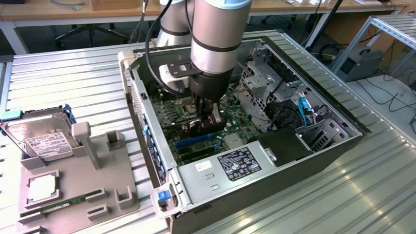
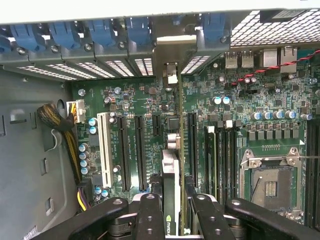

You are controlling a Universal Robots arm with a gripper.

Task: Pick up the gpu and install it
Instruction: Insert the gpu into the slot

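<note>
Now at the insertion step: gripper (image 2: 174,207) pinches the gpu (image 2: 172,167) edge-on, close over the motherboard (image 2: 150,97); seating likely calls for slot alignment, then a straight press.

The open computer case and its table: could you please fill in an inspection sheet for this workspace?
Surface: ribbed metal table, bearing the open computer case.
Job's things: gpu edge-on over the motherboard slots; seating cannot be told.
Clutter: grey fixture with hard drive and RAM stick.
Grippers: gripper, fingers shut on the gpu.
Cables: sleeved bundle and blue cable inside the case.
Surroundings: desks, aluminium frame.
</note>
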